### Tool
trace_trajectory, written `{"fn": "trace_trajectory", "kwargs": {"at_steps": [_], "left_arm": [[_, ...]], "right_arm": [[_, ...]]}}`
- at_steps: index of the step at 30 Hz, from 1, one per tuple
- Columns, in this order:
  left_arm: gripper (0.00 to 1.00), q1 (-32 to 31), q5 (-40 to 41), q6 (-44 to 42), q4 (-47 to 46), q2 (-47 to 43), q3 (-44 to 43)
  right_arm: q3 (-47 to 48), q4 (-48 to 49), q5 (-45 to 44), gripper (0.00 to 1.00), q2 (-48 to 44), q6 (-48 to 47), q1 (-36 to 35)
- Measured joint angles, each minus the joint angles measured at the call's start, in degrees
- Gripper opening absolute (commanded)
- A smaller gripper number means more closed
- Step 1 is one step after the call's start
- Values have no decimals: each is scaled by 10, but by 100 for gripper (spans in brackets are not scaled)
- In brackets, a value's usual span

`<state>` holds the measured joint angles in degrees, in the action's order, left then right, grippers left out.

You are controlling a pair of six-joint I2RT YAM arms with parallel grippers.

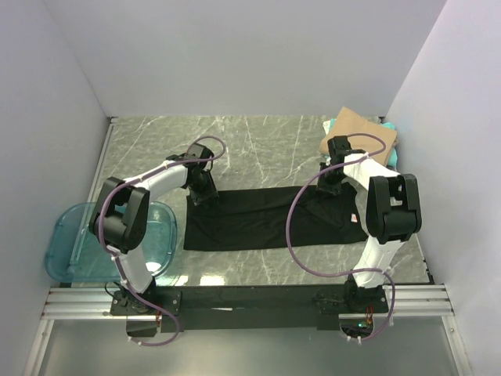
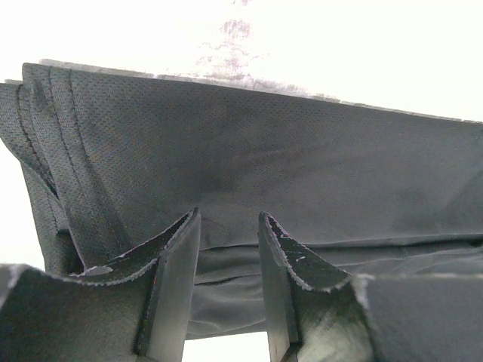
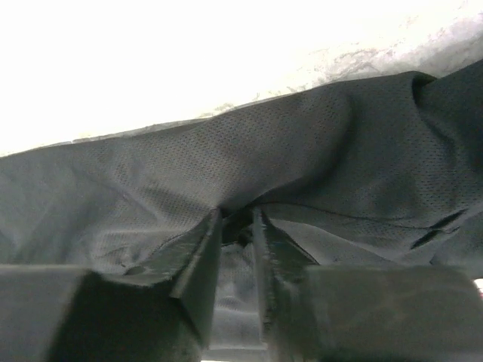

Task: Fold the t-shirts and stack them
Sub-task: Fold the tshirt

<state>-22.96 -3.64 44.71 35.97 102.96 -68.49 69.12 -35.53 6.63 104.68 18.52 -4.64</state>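
Far left, a see-through blue tray (image 1: 70, 239) sits at the near-left corner of the marble table (image 1: 258, 141), with the left arm's elbow hanging over part of it. The left gripper (image 1: 205, 190) is down at the back-left corner of the black t-shirt (image 1: 258, 223). The shirt is laid out as a long strip across the middle of the table, between the two arms. On the left wrist cam the fingers (image 2: 177, 256) are a little way apart. Folded layers of mesh cloth show in the gap, but it doesn't look clamped on anything.

Over to the right, a purple cable (image 1: 291, 235) from the right arm loops across the shirt. The right gripper (image 1: 329, 182) sits at the shirt's back-right edge, fingers nearly together and still closing on a bunch of fabric. Behind it in the back-right corner, a brown cardboard-looking sheet (image 1: 356, 133) lies on some teal cloth (image 1: 389, 133), apart from the black shirt.
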Motion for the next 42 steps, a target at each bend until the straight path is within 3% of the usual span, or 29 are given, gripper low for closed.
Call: {"fn": "trace_trajectory", "kwargs": {"at_steps": [8,12,23,42], "left_arm": [[42,0,0,0,-3,0,0],[42,0,-1,0,-10,0,0],[42,0,-5,-17,-19,0,15],[42,0,-31,-97,-23,0,27]], "right_arm": [[0,-3,6,18,1,0,-4],[0,-6,8,1,1,-2,-6],[-3,-34,21,0,-11,7,-20],[-72,-80,-40,0,-110,138,-146]]}}
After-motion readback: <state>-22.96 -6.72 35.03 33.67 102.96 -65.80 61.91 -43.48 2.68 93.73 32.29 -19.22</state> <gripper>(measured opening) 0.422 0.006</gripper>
